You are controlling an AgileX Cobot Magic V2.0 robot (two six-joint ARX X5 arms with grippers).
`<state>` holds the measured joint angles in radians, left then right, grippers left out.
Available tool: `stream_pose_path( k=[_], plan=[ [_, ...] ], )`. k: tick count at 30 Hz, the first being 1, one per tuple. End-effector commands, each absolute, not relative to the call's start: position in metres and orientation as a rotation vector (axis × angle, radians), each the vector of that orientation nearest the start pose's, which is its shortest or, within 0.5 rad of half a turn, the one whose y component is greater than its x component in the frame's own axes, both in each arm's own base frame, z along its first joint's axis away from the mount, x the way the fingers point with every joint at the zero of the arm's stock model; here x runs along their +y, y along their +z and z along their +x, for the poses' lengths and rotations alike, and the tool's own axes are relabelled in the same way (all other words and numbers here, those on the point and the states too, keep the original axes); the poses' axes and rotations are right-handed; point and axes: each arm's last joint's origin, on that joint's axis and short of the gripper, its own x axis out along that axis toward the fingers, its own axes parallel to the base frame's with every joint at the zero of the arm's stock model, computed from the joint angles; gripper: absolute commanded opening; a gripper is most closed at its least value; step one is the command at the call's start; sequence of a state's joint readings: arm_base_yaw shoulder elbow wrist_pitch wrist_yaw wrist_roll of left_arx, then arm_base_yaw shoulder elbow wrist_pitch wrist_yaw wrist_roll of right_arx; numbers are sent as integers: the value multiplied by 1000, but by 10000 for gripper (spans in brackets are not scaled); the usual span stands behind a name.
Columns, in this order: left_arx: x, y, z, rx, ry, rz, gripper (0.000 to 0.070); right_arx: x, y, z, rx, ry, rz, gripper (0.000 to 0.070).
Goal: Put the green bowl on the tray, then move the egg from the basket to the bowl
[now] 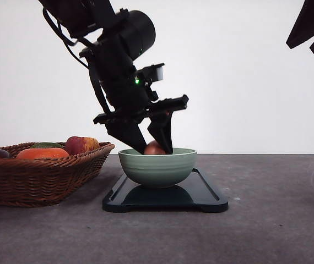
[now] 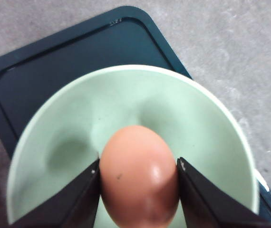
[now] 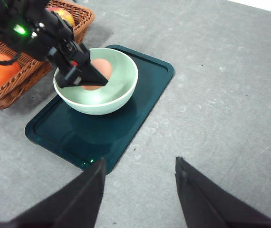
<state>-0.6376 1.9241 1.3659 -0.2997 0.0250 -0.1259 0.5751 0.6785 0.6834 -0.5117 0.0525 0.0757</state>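
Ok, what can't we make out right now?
- Whether the egg touches the bowl floor: front view, wall hides it; left wrist view, the egg covers it.
- Basket: cut off by the edge, front and right wrist views.

The left end effector (image 1: 156,147) grips the egg (image 1: 154,148) inside the green bowl (image 1: 157,166), which sits on the tray (image 1: 206,199).

Matte black left arm (image 1: 115,60), round motor housing, looped black cable, tiny green light glowing, left hand (image 1: 156,144) with tapered wedge-shaped black fingers (image 2: 78,202)
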Motion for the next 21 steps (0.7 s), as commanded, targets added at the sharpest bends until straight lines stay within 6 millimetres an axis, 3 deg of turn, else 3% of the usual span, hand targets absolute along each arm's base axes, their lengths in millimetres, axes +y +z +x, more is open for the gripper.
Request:
stream_pose_path(
  k=[1, 16, 18, 21],
  plan=[
    [-255, 194, 335, 868, -574, 157, 189, 78, 285, 122, 498, 497, -85, 282],
    [-258, 180, 336, 898, -575, 171, 195, 78, 285, 122, 497, 498, -86, 281],
    [-259, 180, 335, 899, -576, 172, 237, 78, 285, 122, 498, 497, -85, 282],
    [-259, 180, 335, 898, -577, 172, 363, 78, 285, 122, 498, 497, -85, 282]
  ],
)
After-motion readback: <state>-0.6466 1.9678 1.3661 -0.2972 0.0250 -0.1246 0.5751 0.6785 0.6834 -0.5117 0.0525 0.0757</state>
